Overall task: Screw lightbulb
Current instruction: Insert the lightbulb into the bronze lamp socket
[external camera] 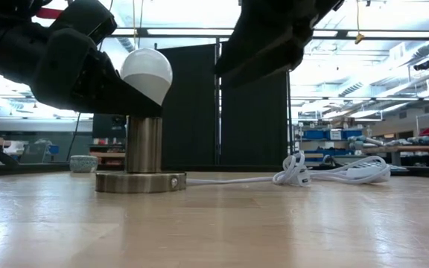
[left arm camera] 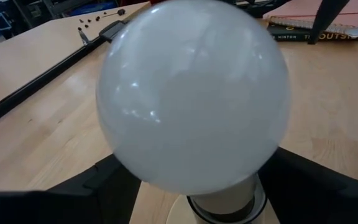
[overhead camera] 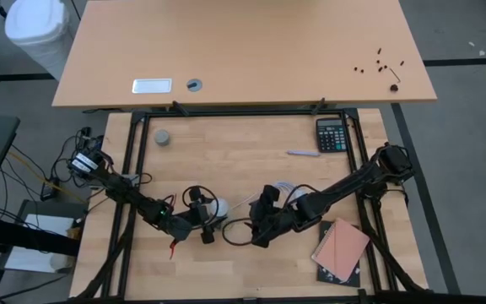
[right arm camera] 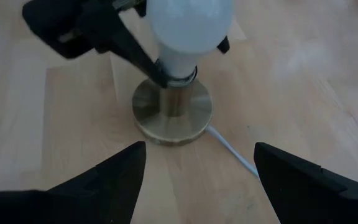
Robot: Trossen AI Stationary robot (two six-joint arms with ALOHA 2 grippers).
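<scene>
The white lightbulb point(external camera: 146, 71) stands upright with its screw end in the brass socket post point(external camera: 144, 145) of the round lamp base point(right arm camera: 173, 118), which rests on the table with its white cord point(external camera: 304, 175) trailing off to the right. My left gripper point(overhead camera: 202, 218) comes in almost level from the table's left. Its open fingers point(right arm camera: 143, 61) stand on either side of the bulb's neck, and the globe point(left arm camera: 191, 93) hides their tips in the left wrist view. My right gripper point(right arm camera: 197, 174) hangs open above the table, to the right of the lamp, slanting down toward it with nothing between its fingers. My left gripper has one finger point(right arm camera: 148, 65) lying close along the bulb's neck point(right arm camera: 178, 70) just above the socket, and the other finger point(right arm camera: 224, 43) peeks out behind the globe. I cannot tell whether either finger touches the bulb. The bulb stands upright in the socket on its own.
A grey round cap point(overhead camera: 163, 137) lies at the far left. A calculator point(overhead camera: 332, 135) and a pen point(overhead camera: 304, 153) lie at the far right, and a pink notebook point(overhead camera: 340, 249) lies at the near right. A second table point(overhead camera: 243, 51) stands beyond the far edge.
</scene>
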